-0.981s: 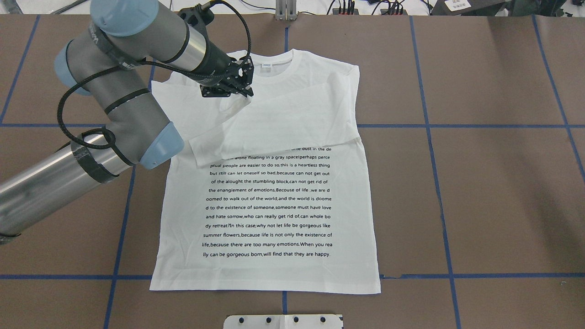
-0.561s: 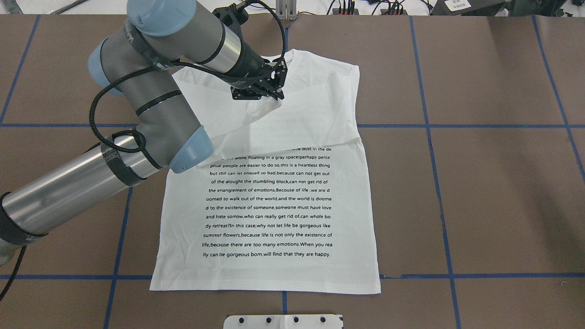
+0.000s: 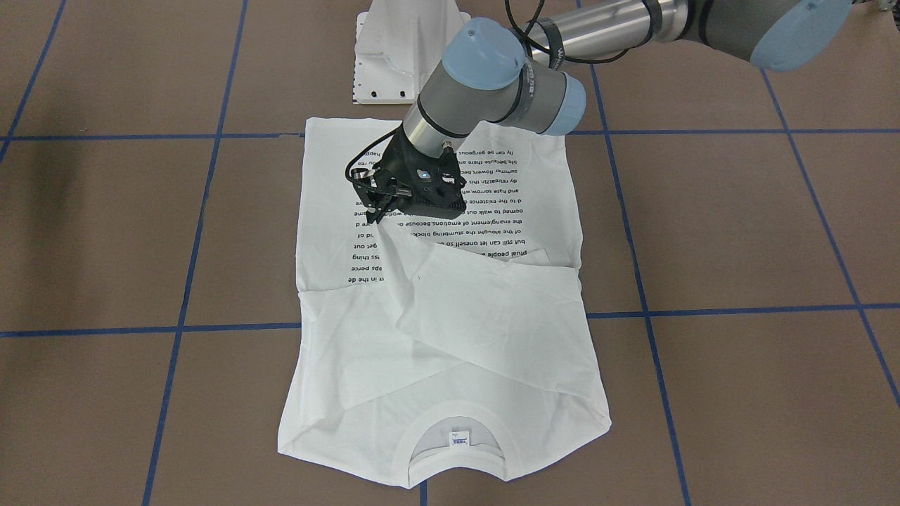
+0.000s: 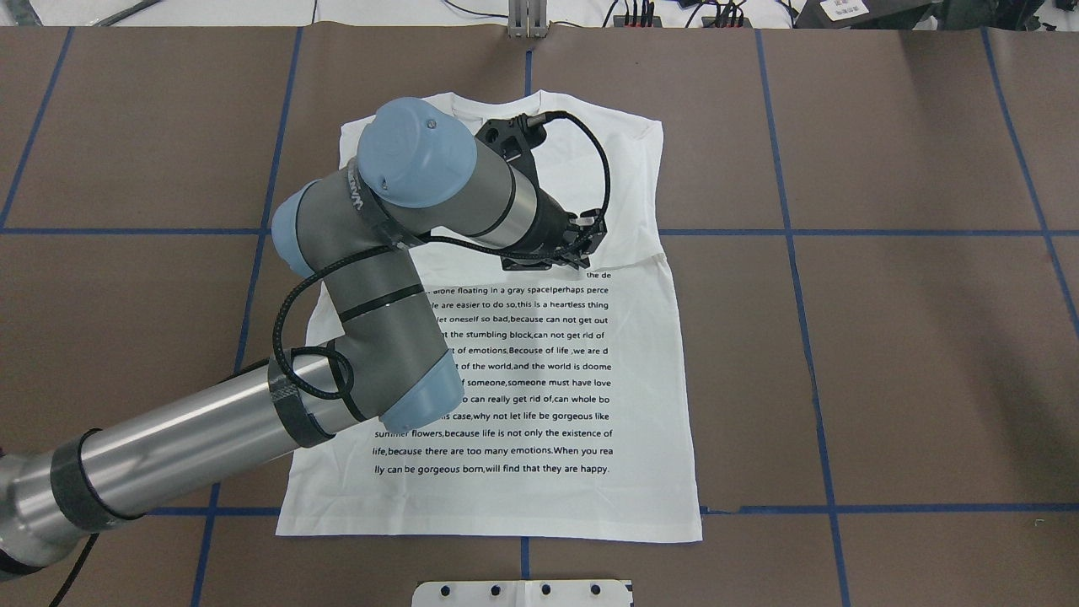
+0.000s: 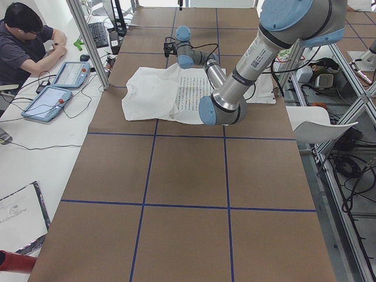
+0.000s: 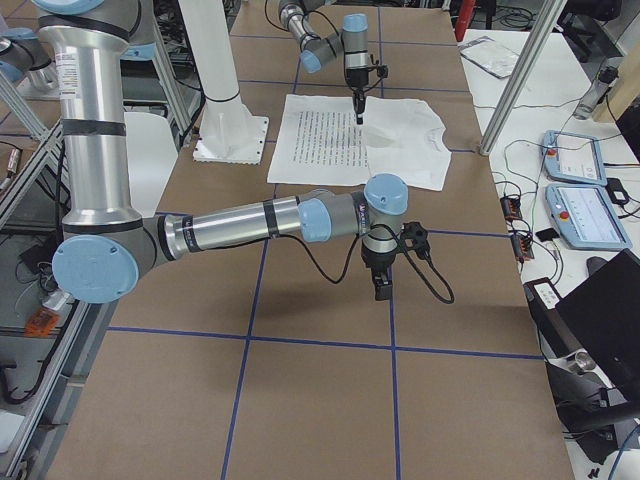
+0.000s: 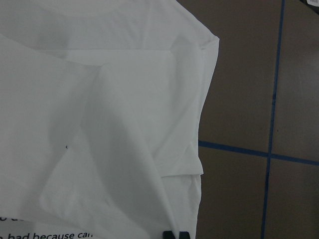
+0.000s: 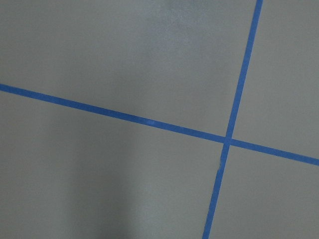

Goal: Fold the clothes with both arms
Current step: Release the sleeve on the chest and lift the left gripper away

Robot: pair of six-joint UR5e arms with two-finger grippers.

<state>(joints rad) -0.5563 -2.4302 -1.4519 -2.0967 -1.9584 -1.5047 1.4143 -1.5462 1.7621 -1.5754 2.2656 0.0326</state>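
Observation:
The white long-sleeved T-shirt (image 4: pixel 523 396) lies flat with its black text up and its collar (image 3: pixel 457 457) on the far side from the robot. My left gripper (image 4: pixel 582 253) hangs over the top right of the text, shut on a sleeve (image 3: pixel 422 281) drawn across the chest. In the left wrist view the fingertips (image 7: pixel 175 235) pinch a ridge of white cloth (image 7: pixel 124 124). My right gripper (image 6: pixel 383 288) shows only in the exterior right view, over bare brown table away from the shirt; I cannot tell if it is open.
The white pedestal base (image 3: pixel 394 63) stands just behind the shirt's hem. Blue tape lines (image 8: pixel 227 139) cross the brown table. An operator (image 5: pixel 23 35) with tablets sits at a side table beyond the far edge.
My left gripper has moved right and towards the robot, from beside the collar to the top right of the text, dragging the sleeve across the chest.

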